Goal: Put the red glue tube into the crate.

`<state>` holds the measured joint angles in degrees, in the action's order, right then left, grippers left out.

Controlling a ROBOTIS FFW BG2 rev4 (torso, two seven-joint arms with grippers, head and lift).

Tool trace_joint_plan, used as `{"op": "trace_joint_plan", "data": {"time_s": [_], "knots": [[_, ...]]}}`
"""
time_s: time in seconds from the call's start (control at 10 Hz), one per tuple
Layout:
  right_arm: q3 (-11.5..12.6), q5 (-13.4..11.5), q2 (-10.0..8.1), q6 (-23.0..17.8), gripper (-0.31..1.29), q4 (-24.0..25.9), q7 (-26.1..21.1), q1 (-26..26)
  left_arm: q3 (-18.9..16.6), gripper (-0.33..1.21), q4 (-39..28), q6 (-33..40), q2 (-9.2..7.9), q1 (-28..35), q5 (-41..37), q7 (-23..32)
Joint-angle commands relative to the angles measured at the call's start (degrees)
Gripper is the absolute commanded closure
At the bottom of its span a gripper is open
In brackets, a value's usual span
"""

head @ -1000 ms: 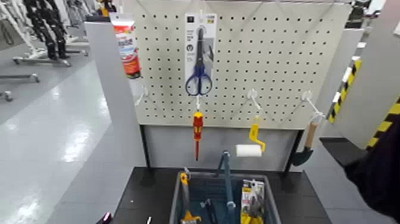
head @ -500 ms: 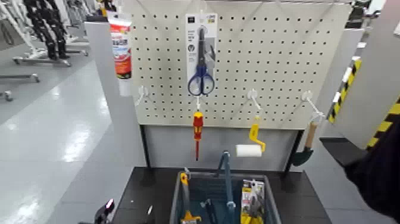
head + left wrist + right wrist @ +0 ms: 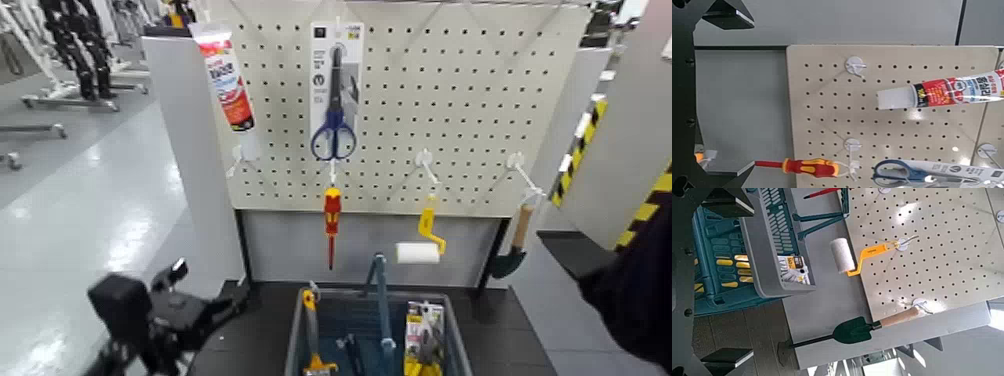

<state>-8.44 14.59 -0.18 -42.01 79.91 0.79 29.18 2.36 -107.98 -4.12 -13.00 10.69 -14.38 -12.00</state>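
The red glue tube hangs tilted on a hook at the pegboard's upper left corner, white cap down. It also shows in the left wrist view. The grey crate with its blue-grey centre handle stands on the dark table below the board and holds several tools. My left gripper is open and empty, raised at the table's left side, well below the tube; its fingers are spread apart and point at the board. My right gripper is open and empty, off to the right of the crate.
On the pegboard hang carded scissors, a red-and-yellow screwdriver, a paint roller and a trowel. A grey post stands beside the tube. My right arm fills the right edge.
My left arm has risen into the head view at the lower left, toward the board. The glue tube has swung on its hook and now tilts further the same way.
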Motion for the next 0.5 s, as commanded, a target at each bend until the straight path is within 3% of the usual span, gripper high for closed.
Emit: {"op": "trace_joint_plan", "data": {"time_s": [0.1,0.3,0.5], "knots": [[-0.18,0.0,5.19,0.0,0.06,0.07,0.26,-0.09,-5.17,0.09,-2.77,-11.79,-0.09,-7.17,-3.11,-6.63],[-0.35,0.09,5.19,0.0,0.06,0.07,0.44,-0.17,-7.89,0.1,-3.12,-19.34,-0.88,-12.97,-5.22,-12.26],[-0.53,0.0,5.19,0.0,0.06,-0.01,0.53,-0.26,-8.6,0.1,-1.8,-22.42,-2.55,-17.63,-7.5,-15.33]]}}
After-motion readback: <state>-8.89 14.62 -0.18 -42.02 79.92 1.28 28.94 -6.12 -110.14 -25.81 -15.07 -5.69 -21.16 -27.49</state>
